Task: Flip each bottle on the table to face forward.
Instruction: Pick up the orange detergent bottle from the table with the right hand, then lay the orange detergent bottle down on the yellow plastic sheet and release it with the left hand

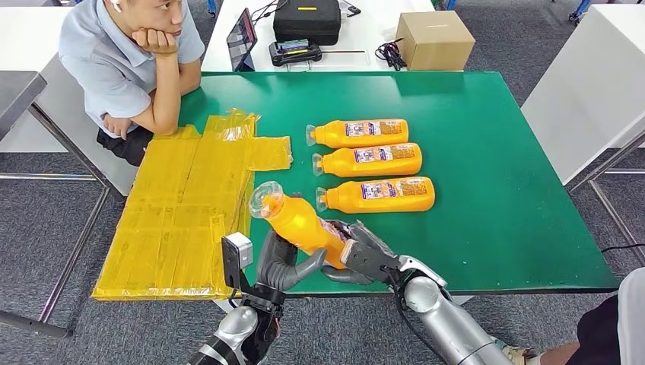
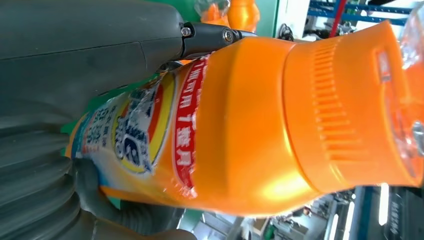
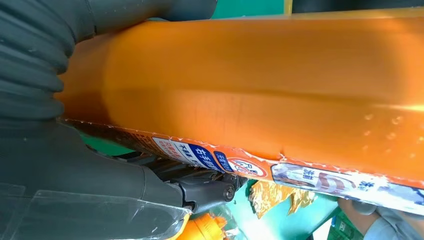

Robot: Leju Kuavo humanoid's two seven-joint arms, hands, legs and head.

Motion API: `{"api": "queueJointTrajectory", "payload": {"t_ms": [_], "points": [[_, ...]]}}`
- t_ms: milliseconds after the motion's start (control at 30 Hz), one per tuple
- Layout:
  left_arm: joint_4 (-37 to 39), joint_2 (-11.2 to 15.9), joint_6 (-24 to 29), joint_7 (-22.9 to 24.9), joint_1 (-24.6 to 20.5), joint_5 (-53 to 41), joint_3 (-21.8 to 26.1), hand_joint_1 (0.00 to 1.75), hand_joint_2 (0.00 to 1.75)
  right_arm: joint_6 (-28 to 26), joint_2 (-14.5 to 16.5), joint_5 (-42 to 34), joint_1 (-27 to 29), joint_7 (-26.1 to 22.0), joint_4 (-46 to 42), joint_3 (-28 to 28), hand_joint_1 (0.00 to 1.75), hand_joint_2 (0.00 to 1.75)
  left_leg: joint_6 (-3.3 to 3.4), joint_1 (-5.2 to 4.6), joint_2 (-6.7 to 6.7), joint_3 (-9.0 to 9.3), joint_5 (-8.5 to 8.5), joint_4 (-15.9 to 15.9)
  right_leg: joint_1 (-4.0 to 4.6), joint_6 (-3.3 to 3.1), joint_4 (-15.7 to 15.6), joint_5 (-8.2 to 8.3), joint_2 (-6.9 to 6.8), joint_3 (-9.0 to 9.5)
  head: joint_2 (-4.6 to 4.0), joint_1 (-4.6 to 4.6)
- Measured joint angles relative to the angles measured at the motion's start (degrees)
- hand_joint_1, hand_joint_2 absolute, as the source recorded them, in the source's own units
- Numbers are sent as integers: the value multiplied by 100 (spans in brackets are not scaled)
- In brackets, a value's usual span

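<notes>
An orange bottle [image 1: 298, 220] with a clear cap is lifted above the green table's [image 1: 487, 205] near edge, its cap pointing up and to the left. Both hands hold it: my left hand [image 1: 280, 265] cups its underside and my right hand [image 1: 363, 252] grips its base end. Up close the bottle [image 2: 250, 125] shows a red, white and blue label, while from the other wrist the bottle [image 3: 260, 85] shows its plain orange side and label edge. Three more orange bottles [image 1: 357, 133], [image 1: 368, 160], [image 1: 376, 195] lie in a row mid-table, labels up, caps to the left.
A yellow crinkled sheet [image 1: 179, 205] covers the table's left part. A person [image 1: 125, 61] sits at the far left corner, leaning on an elbow. Behind stands a white table with a black bag [image 1: 307, 20], a tablet [image 1: 242, 36] and a cardboard box [image 1: 433, 39].
</notes>
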Motion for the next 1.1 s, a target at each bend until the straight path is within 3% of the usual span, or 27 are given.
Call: {"api": "queueJointTrajectory", "payload": {"t_ms": [167, 300, 767, 800, 833, 933, 967, 1100], "points": [[297, -46, 177, 16, -126, -1, 2, 0, 175, -5, -2, -22, -13, 16, 4, 83, 175, 175, 0, 0, 0, 0, 0, 0, 0, 0, 0, 0, 0, 0, 0, 0], [485, -87, 175, -17, -187, 33, 8, 171, 175, -16, -4, -31, -15, 31, 4, 120, 175, 175, 0, 0, 0, 0, 0, 0, 0, 0, 0, 0, 0, 0, 0, 0], [591, -104, 157, -76, -214, 71, 37, 175, 175, -62, -27, -54, -24, 38, 4, 185, 169, 175, 0, 0, 0, -1, 0, 0, 0, 0, 0, 0, 0, 0, 0, -1], [590, -104, 156, -84, -214, 76, 38, 175, 175, -71, -27, -57, -24, 38, 4, 187, 161, 175, 0, 0, 0, -1, 0, 0, 0, 0, 0, 0, 0, 0, 0, -1], [587, -104, 158, -91, -213, 76, 38, 175, 175, -81, -29, -60, -23, 37, 4, 188, 134, 175, 0, 0, 0, -1, 0, 0, 0, 0, 0, 0, 0, 0, 0, -1], [555, -102, 173, -116, -203, 57, 39, 175, 175, -105, -50, -78, -3, 18, 4, 188, 16, 175, 0, 0, 0, 0, 0, 0, 0, 0, 0, 0, 0, -1, 0, 0], [537, -99, 179, -122, -195, 40, 40, 175, 175, -110, -62, -87, 15, 8, 3, 186, 0, 175, 0, 0, 0, 0, 0, 1, 0, 0, 0, 0, 0, -1, 0, 1], [395, -82, 357, -92, -94, -202, 36, 175, 175, -170, -112, -40, 161, -81, -11, 121, 0, 175, 0, 0, -1, 0, -1, 1, 0, 0, 0, 0, -1, -2, 0, 0]]}}
